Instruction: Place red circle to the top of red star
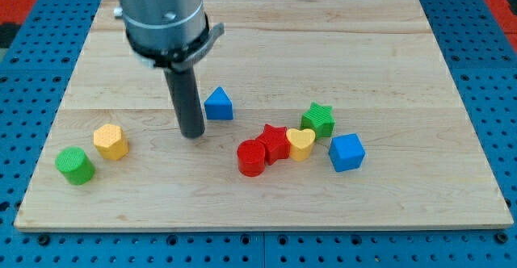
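The red circle (251, 157) sits near the board's middle, touching the lower left side of the red star (275, 142). My tip (192, 134) rests on the board to the left of both, about a block's width up and left of the red circle. It touches no block. The blue triangle (218, 104) stands just to the right of the rod.
A yellow heart (300, 144) touches the red star's right side. A green star (319, 119) and a blue cube (346, 152) lie further right. A yellow hexagon (110, 141) and a green circle (75, 165) sit at the lower left of the wooden board (266, 42).
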`<state>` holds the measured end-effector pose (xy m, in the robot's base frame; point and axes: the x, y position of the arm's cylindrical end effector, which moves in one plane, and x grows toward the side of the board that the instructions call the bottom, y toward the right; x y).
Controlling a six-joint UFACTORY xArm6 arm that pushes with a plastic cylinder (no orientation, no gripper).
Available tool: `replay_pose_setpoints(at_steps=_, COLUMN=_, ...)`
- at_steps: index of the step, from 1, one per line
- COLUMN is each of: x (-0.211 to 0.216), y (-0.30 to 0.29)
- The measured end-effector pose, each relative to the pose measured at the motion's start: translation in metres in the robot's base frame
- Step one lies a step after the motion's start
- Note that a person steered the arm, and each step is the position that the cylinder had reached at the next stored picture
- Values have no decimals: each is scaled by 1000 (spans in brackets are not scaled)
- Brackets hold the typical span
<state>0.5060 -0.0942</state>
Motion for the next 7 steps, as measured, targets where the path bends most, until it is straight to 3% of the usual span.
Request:
replay_pose_setpoints(at_steps=1, x=57, y=18)
replay_pose_setpoints(at_steps=3, x=64, y=116)
replay_pose_setpoints(at_steps=4, x=37, y=113)
replay_pose_setpoints(at_steps=6, x=35, y=31)
replay_pose_setpoints(at_steps=7, x=22, y=20)
